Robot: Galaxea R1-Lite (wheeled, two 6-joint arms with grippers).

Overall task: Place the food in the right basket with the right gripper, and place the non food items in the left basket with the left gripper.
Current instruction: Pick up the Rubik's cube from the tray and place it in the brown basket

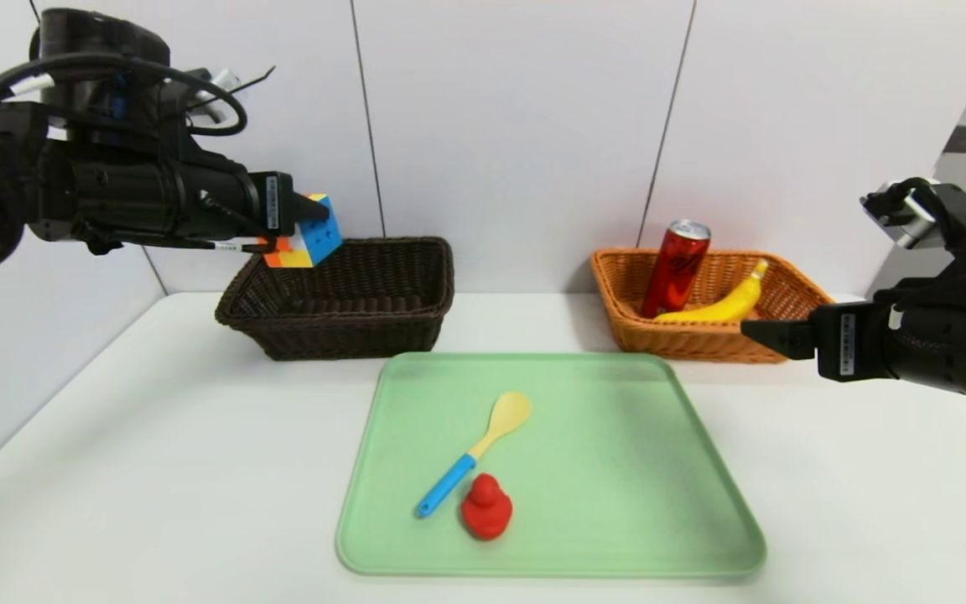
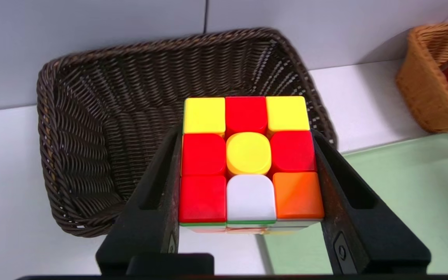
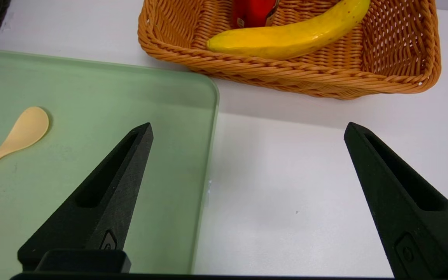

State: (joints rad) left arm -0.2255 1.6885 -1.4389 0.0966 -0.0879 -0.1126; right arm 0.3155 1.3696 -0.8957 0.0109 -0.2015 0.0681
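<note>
Above the left basket's [image 1: 349, 294] near-left rim, my left end effector [image 1: 298, 220] is clamped on the puzzle cube [image 1: 312, 232], one finger on each side, cube clear of the wicker. Right end effector [image 1: 772, 334] hangs fully spread, holding nothing, just in front of the right basket [image 1: 701, 335]. Banana [image 1: 722, 304] and red can [image 1: 674, 268] sit in that basket, can leaning. Spoon [image 1: 475, 453] and red duck [image 1: 486, 506] lie on the green tray [image 1: 617, 470] on the table [image 1: 156, 436], nearly touching.
</note>
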